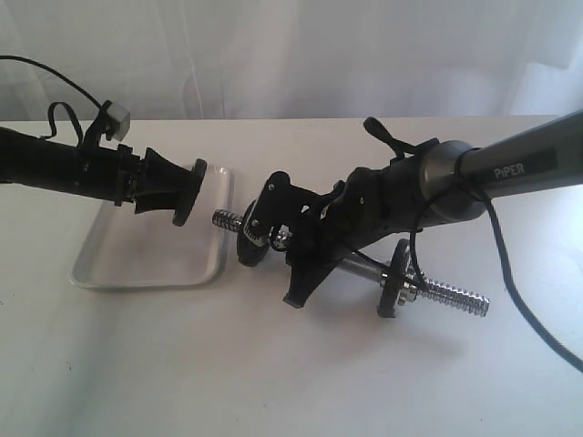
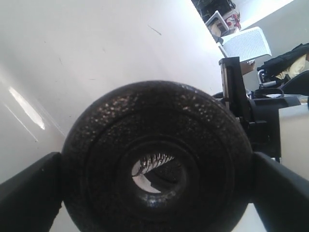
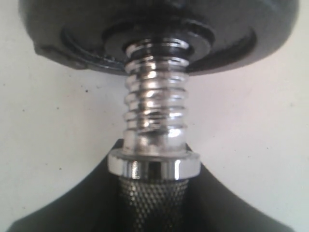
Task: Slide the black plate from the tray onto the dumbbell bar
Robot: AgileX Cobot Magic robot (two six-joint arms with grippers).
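Observation:
My left gripper [image 1: 175, 192] is wide open around the black plate [image 1: 191, 195] and holds it on edge in the air above the tray [image 1: 150, 259]. The plate's face is turned toward the dumbbell bar's threaded left end [image 1: 226, 218], a short gap away. In the left wrist view the plate [image 2: 159, 111] fills the space between the fingers [image 2: 29, 193], and the bar's threads [image 2: 155, 162] show through its centre hole. My right gripper [image 1: 290, 244] is shut on the bar's knurled handle [image 3: 152, 203], holding it off the table. A second black plate [image 3: 159, 34] sits on the thread [image 3: 154, 106].
On the bar's right half sits a third black plate [image 1: 396, 278], ahead of the right threaded end [image 1: 455, 297]. A chrome collar [image 3: 153, 166] sits just beyond my right jaws. The white table [image 1: 273, 373] lies below and a white curtain [image 1: 291, 55] hangs behind.

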